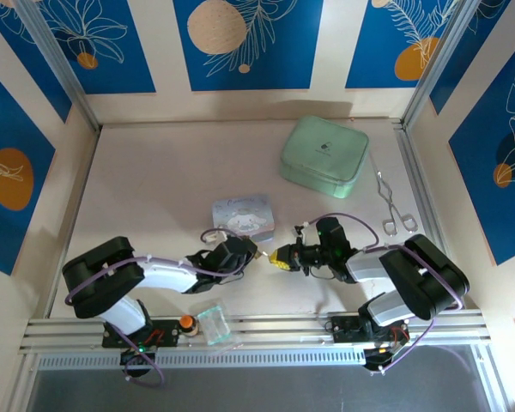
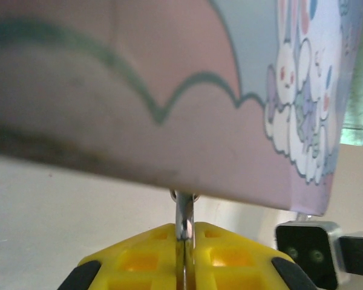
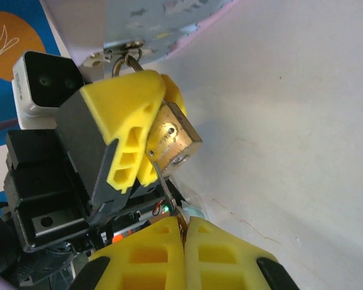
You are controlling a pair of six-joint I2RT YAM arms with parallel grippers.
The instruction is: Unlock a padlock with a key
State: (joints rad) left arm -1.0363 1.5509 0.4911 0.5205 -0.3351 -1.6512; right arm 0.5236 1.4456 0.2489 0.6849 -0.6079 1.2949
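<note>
Right wrist view: just below the edge of the cartoon tin [image 3: 169, 15], the padlock [image 3: 174, 138] is held off the table, gripped in the clenched left gripper [image 3: 151, 130] with its shackle [image 3: 128, 59] poking out toward the tin. The key [image 3: 166, 190] is pinched in the closed right gripper [image 3: 183, 226], and its tip is laid against the brass keyhole face. Whether it is seated in the slot cannot be told. Insertion is judged to be the step in hand. A straight push along the key's line is called for next, then a twist, with the lock kept steady.

Left wrist view: a silvery bar is seen clamped between the yellow pads [image 2: 230, 254], right under the tin's overhanging rim. It is taken to be the shackle.

Top external view: both grippers are met nose to nose on the near side of the tin. The pale table [image 1: 154, 189] is walled by cream panels with blue leaf-and-orange prints [image 1: 249, 43]. A mint case [image 1: 324, 157] is set beyond the tin to its right, and tongs [image 1: 395, 210] lie well right of it. An orange-capped bottle [image 1: 187, 323] and a clear cup [image 1: 213, 324] stand well nearer than the tin, on the rail at the table's near edge.
</note>
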